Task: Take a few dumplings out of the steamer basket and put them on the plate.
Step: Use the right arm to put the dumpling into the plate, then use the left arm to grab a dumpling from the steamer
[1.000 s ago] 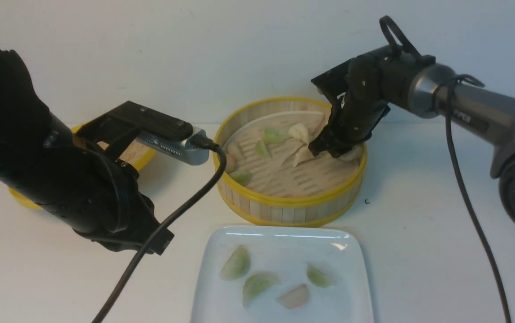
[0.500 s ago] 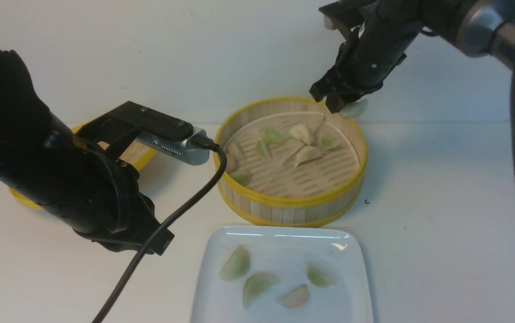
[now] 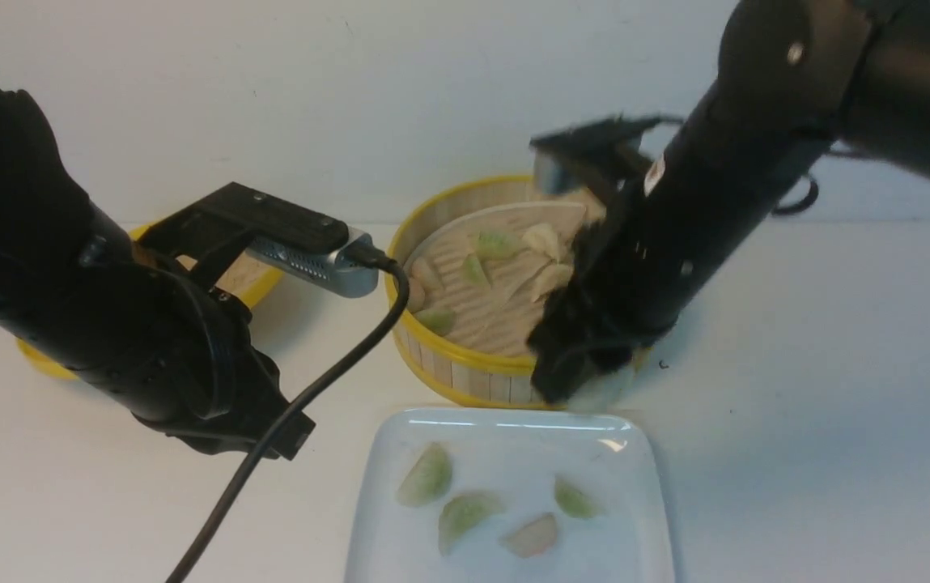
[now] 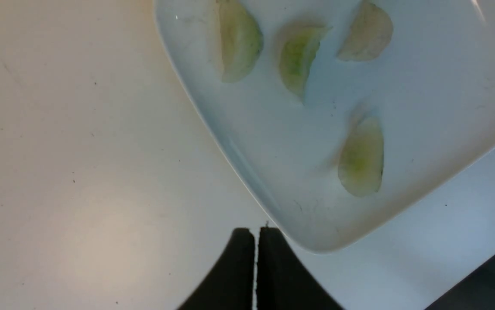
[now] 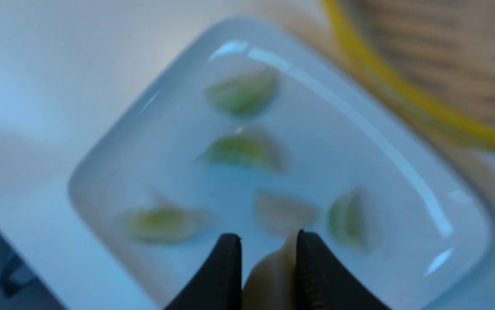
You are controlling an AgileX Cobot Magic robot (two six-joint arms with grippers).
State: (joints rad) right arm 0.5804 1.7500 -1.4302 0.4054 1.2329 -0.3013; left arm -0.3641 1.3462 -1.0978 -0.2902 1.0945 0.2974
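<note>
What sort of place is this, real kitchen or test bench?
Probably a lab test bench, not a kitchen: bare white table, plain white wall, and a left arm and right arm at a steamer basket, plate and dumplings.

Plain white wall (image 3: 351,97), faintly specked white tabletop (image 3: 804,453), soft even light

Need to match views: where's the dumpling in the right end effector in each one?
Front view: held dumpling, a blurred pale lump at the tip of the right end effector, in front of the steamer basket wall, just beyond the plate.
Left wrist view: not in it.
Right wrist view: pinched between the two dark fingers, with the plate behind it.
Shared landmark: the plate, in all three views.
</note>
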